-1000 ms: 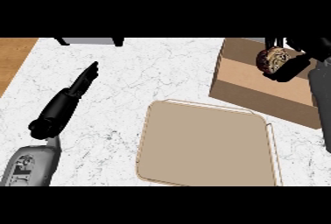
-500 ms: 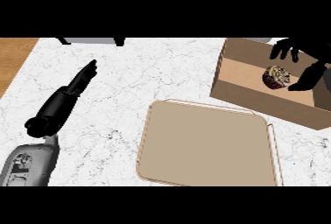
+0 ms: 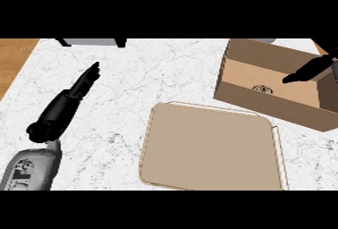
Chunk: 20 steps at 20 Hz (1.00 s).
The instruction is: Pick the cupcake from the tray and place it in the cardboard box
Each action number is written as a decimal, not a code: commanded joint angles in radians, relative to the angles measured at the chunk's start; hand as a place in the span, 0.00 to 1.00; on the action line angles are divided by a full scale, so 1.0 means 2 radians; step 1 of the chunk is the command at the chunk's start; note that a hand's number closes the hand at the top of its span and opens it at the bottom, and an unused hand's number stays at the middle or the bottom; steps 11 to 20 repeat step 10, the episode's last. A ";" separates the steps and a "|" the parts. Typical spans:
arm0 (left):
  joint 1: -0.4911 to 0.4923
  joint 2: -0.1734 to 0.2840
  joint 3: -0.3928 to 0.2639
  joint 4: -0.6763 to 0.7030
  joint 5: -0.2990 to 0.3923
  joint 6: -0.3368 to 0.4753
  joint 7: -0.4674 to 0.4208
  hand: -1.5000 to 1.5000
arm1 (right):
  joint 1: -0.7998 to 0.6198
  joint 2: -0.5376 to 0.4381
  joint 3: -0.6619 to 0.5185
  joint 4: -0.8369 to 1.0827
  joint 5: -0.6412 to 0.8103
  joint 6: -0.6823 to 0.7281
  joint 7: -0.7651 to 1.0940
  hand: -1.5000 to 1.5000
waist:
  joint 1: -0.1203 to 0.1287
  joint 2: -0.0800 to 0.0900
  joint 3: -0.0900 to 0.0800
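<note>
At the far left, the left hand (image 3: 73, 96) lies over the marble counter (image 3: 165, 76), its fingers straight and pressed together, pointing up and to the right; it holds nothing. Its grey forearm (image 3: 30, 167) comes in from the lower left corner. A strip of wooden surface (image 3: 13, 58) shows beyond the counter's left edge, and a dark-legged object (image 3: 92, 42) sits at the counter's far edge, cut off by the view.

In the middle lies the tray (image 3: 211, 152), flat and tan with a raised rim, well apart from the left hand.

To the right, just beyond the tray's far right corner, stands the box (image 3: 264, 105), open at the top. The cupcake (image 3: 263, 89) sits on the box's floor, close behind the near wall, which hides its lower part. The right hand (image 3: 309, 70) hangs above the box's right part, up and to the right of the cupcake and clear of it. Only dark, straight-looking fingers show, pointing down-left toward the cupcake; they hold nothing, and the rest of the hand runs out of view at the right edge.
</note>
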 commanded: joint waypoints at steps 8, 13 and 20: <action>-0.009 -0.002 -0.007 0.001 -0.002 -0.005 -0.004 0.50 | -0.045 -0.067 -0.188 0.131 -0.172 0.066 0.115 0.00 | 0.012 0.008 0.000; -0.003 -0.009 -0.015 -0.025 0.002 -0.006 0.012 0.50 | -0.036 -0.089 -0.204 0.135 -0.187 0.072 0.104 0.00 | 0.019 0.008 0.001; -0.003 -0.009 -0.015 -0.025 0.002 -0.006 0.012 0.50 | -0.036 -0.089 -0.204 0.135 -0.187 0.072 0.104 0.00 | 0.019 0.008 0.001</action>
